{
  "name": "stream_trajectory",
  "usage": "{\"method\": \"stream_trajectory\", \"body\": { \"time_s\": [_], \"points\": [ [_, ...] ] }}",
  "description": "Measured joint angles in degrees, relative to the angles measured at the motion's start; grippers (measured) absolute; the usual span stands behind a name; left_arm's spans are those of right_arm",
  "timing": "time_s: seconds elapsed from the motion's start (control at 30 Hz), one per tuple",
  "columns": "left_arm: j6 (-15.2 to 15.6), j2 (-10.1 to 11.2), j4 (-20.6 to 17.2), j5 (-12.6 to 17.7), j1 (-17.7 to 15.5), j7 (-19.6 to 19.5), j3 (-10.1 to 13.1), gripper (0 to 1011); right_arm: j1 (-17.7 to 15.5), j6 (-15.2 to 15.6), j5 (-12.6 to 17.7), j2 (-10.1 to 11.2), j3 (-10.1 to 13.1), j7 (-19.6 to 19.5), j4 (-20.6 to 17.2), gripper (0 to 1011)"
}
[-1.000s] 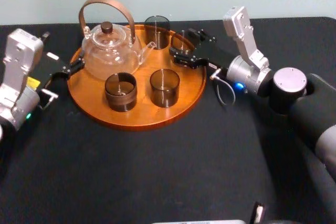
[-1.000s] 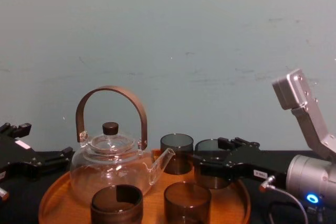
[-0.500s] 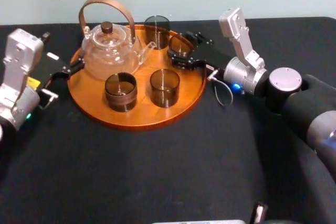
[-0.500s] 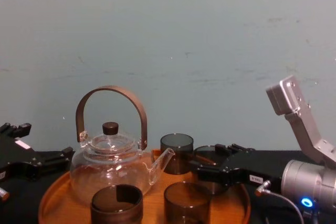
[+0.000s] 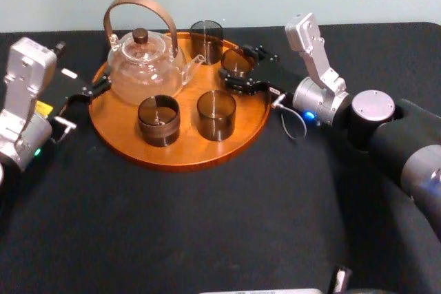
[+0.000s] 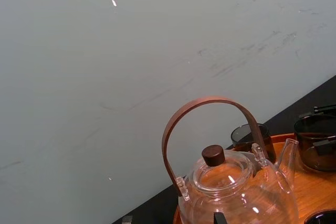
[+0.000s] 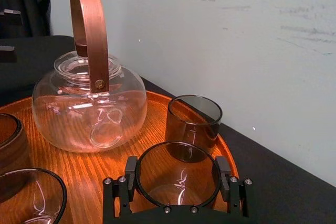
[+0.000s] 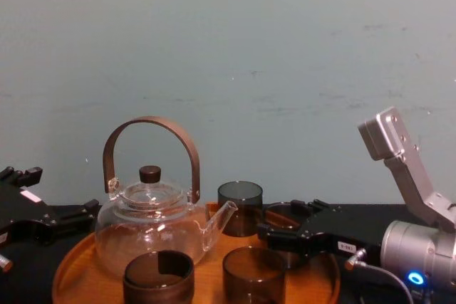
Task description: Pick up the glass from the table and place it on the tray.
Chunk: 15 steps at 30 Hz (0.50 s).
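Beside the left rim of the round orange-brown wooden tray [image 5: 180,151], the left end effector [image 5: 74,107] hangs unclenched. At the tray's right rear, the right end effector [image 5: 236,69] clasps the smoky cylindrical glass [image 5: 237,60]; releasing crookedly could tip it against the neighbouring dark glass [image 5: 207,38].

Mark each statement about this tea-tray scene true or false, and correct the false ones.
1. The right gripper has its fingers on either side of a smoked glass at the tray. True.
2. The teapot stands off the tray. False: the teapot stands on the tray, at its back left.
3. Counting the gripped one, four glasses are at the tray. True: there is also a back glass and two front glasses.
4. The left gripper holds the teapot's handle. False: the left gripper waits open just off the tray's left edge, holding nothing.
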Motion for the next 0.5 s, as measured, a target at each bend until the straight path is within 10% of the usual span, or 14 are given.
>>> {"method": "stream_trajectory", "body": {
  "time_s": [0.5],
  "points": [
    [0.0,0.0,0.0,0.0,0.0,0.0,0.0,1001,-1.84,1.98,0.17,0.79,0.41,0.03,-3.79,1002]
  ]
}}
